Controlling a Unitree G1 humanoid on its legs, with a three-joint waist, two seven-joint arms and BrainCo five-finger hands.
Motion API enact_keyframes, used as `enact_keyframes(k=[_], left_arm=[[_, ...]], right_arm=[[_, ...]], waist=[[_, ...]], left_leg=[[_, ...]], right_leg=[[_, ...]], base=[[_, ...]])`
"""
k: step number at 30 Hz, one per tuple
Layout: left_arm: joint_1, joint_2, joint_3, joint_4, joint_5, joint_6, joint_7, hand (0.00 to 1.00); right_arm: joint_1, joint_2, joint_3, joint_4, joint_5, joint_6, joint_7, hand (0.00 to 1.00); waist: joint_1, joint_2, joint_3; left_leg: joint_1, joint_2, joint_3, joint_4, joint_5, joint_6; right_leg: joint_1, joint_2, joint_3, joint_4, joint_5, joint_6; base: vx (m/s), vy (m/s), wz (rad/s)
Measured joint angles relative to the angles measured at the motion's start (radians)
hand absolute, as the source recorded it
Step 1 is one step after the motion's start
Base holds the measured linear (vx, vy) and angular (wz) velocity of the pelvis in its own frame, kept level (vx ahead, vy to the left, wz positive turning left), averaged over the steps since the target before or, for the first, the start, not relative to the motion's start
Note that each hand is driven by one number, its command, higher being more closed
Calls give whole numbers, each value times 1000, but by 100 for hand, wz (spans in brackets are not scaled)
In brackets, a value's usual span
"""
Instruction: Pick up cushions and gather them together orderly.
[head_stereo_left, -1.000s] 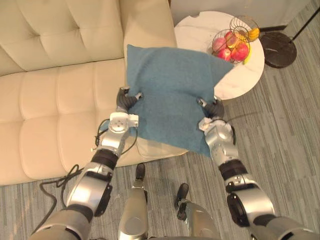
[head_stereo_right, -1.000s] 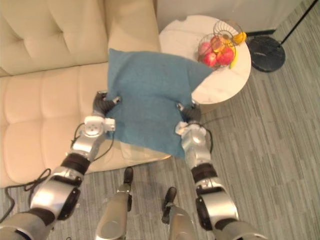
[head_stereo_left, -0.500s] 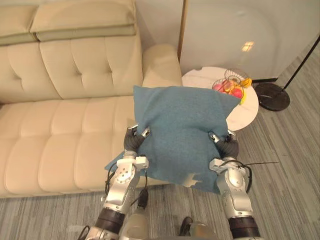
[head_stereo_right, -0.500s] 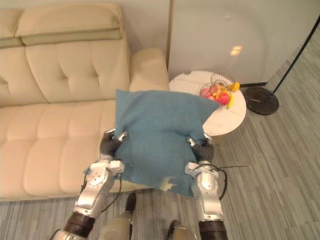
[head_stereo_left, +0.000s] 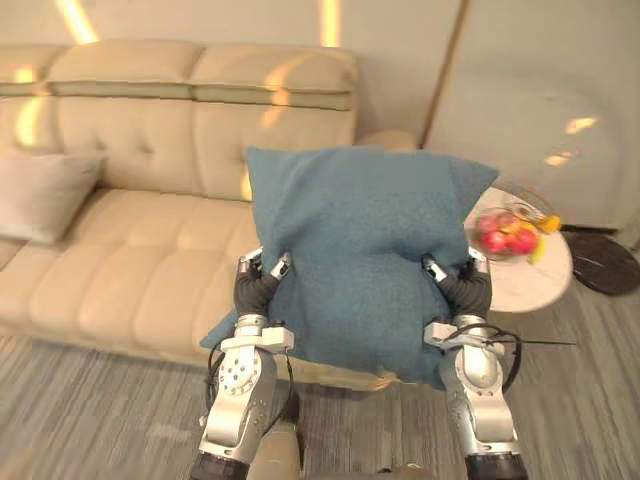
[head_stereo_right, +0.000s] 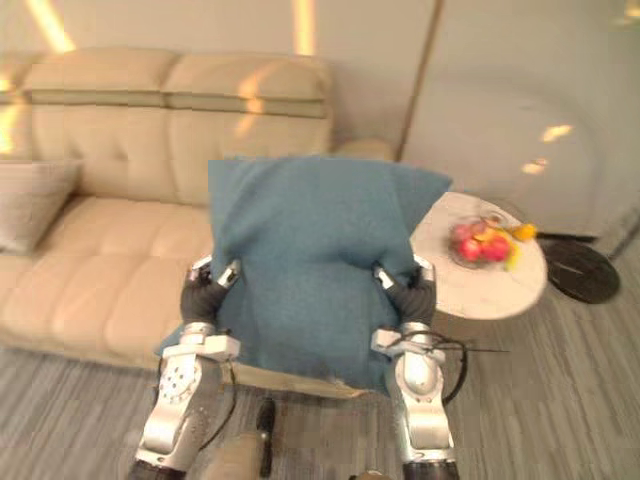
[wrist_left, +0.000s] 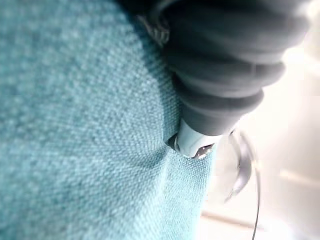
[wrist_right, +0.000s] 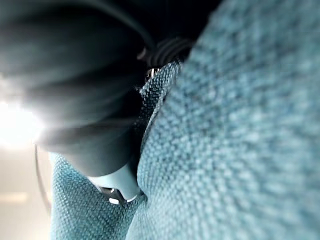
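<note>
A large blue cushion (head_stereo_left: 365, 250) hangs upright in the air in front of the cream sofa (head_stereo_left: 130, 270), held between both hands. My left hand (head_stereo_left: 258, 285) is shut on its left edge and my right hand (head_stereo_left: 462, 290) on its right edge, fingers curled into the cloth. Up close, the left wrist view has the blue weave (wrist_left: 75, 125) pressed against the dark cover of that hand (wrist_left: 225, 75), and the right wrist view has the same cloth (wrist_right: 240, 125) beside that hand (wrist_right: 75, 85). A pale beige cushion (head_stereo_left: 40, 195) leans on the sofa's far left.
A round white side table (head_stereo_left: 525, 280) stands right of the sofa, with a wire basket of fruit (head_stereo_left: 510, 232) on it. A dark round lamp base (head_stereo_left: 605, 262) lies on the striped grey floor (head_stereo_left: 100, 420) further right.
The camera has tipped up from the seat to the sofa back and wall. Both hands kept their hold and raised the blue cushion higher.
</note>
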Motion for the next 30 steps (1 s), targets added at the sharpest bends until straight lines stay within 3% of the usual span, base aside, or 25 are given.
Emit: enact_keyframes(k=[2,4,5,6,7,8,9,11,13,14,16,17,18,20,21,22,23,26,27,28,29,30], left_arm=[[-2,4,-7,35,-1,-7,0,100],[-4,3,-25,81,-4,-8,0,100],[-4,2,-30,92,-5,-10,0,100],[-9,2,-42,114,-10,-10,0,100],[-26,28,-54,144,-16,-10,-1,100],[-26,44,-57,155,-21,-9,-1,100],[-23,64,-56,167,-23,-6,0,100],[-7,81,-53,173,-23,-1,0,100],[17,83,-38,173,-23,-2,1,100],[22,83,-31,172,-23,-2,1,100],[33,82,-20,170,-23,-2,0,100],[40,82,-18,169,-22,-2,-2,100],[40,82,-18,169,-22,-2,-3,100],[37,79,-19,161,-21,-2,-20,100],[35,80,-25,161,-20,-2,-24,100],[31,78,-31,162,-19,-2,-25,100],[29,69,-48,163,-19,2,-26,100],[17,48,-67,164,-18,12,-40,100],[15,34,-69,164,-17,18,-41,100],[16,29,-69,164,-17,17,-41,100],[20,29,-69,157,-17,18,-43,100],[22,25,-68,137,-15,18,-51,100]], right_arm=[[0,-3,-3,19,-1,0,-8,100],[-4,-7,-15,52,-11,1,-19,100],[-4,-10,-19,63,-13,2,-21,100],[-10,-11,-26,92,-22,2,-24,100],[-14,3,-38,129,-30,8,-27,100],[-14,15,-40,142,-30,16,-27,100],[-10,37,-40,145,-31,28,-22,100],[-3,60,-32,145,-31,38,-15,100],[3,75,-10,146,-31,47,-11,100],[4,80,-8,146,-29,47,-6,100],[9,92,-7,146,-27,47,11,100],[10,89,-6,146,-26,47,22,100],[10,88,-6,146,-26,47,24,100],[4,78,-9,146,-5,43,25,100],[5,64,-9,152,8,35,26,100],[4,54,-11,155,13,31,26,100],[4,29,-20,172,16,24,26,100],[25,14,-54,167,35,26,25,100],[35,7,-57,162,41,26,24,100],[44,8,-57,151,41,26,24,100],[59,10,-57,124,41,27,23,100],[73,5,-56,72,41,26,22,100]], waist=[[-2,3,-13],[-2,36,-36],[-2,46,-42],[-9,57,-52],[-22,24,-50],[-23,7,-50],[-19,-12,-45],[-6,-17,-40],[6,-16,-39],[5,-13,-37],[0,-16,-36],[0,-29,-41],[0,-32,-43],[-9,-40,-45],[-22,-50,-48],[-35,-53,-47],[-53,-43,-48],[-68,-39,-50],[-75,-36,-40],[-74,-32,-36],[-73,-43,-37],[-70,-32,-33]], left_leg=[[8,50,-5,63,-19,-27],[69,111,-18,32,-30,-75],[88,111,-33,-2,-17,-104],[111,86,-51,-58,-48,-155],[100,37,-50,-70,-44,-146],[91,18,-45,-59,-52,-133],[73,-5,-31,-11,-78,-99],[49,-28,-14,88,-145,-62],[54,-46,1,119,-193,-47],[64,-55,-2,107,-209,-55],[101,-67,1,44,-210,-49],[144,-84,12,-38,-180,-28],[155,-90,15,-63,-169,-25],[193,-118,16,-149,-125,-12],[204,-147,3,-182,-99,-14],[203,-163,-11,-186,-95,-12],[198,-171,-33,-183,-92,-19],[178,-171,-86,-144,-71,-26],[192,-159,-79,-89,-75,-21],[178,-152,-67,-16,-94,-18],[163,-151,-36,57,-118,-22],[119,-114,7,200,-171,-22]], right_leg=[[19,-9,-26,-38,32,20],[37,1,-12,-107,102,58],[38,2,-4,-122,118,74],[38,-6,20,-151,152,93],[38,-40,57,-192,203,103],[38,-54,80,-209,226,107],[38,-76,103,-213,252,123],[31,-114,149,-176,282,140],[-13,-141,218,-105,314,95],[-48,-124,293,-59,274,85],[-86,-16,424,-7,165,164],[-116,79,472,3,97,164],[-125,107,476,1,85,156],[-167,225,498,-32,66,120],[-180,270,538,-102,89,38],[-181,273,550,-120,110,-47],[-168,268,531,-121,116,-70],[-161,255,468,-89,118,-71],[-201,254,465,43,100,-66],[-208,253,478,44,73,-64],[-176,233,493,-27,119,-54],[-141,245,503,-46,75,-80]], base=[[28,147,46],[79,305,12],[105,478,12],[76,478,36],[59,497,41],[40,473,35],[42,454,5],[39,443,-9],[5,361,-19],[-6,306,3],[18,220,7],[57,99,-1],[102,77,-3],[124,8,13],[125,-19,41],[162,-30,60],[170,-21,52],[235,-69,55],[146,-84,42],[86,-64,34],[51,-76,24],[107,-58,-9]])
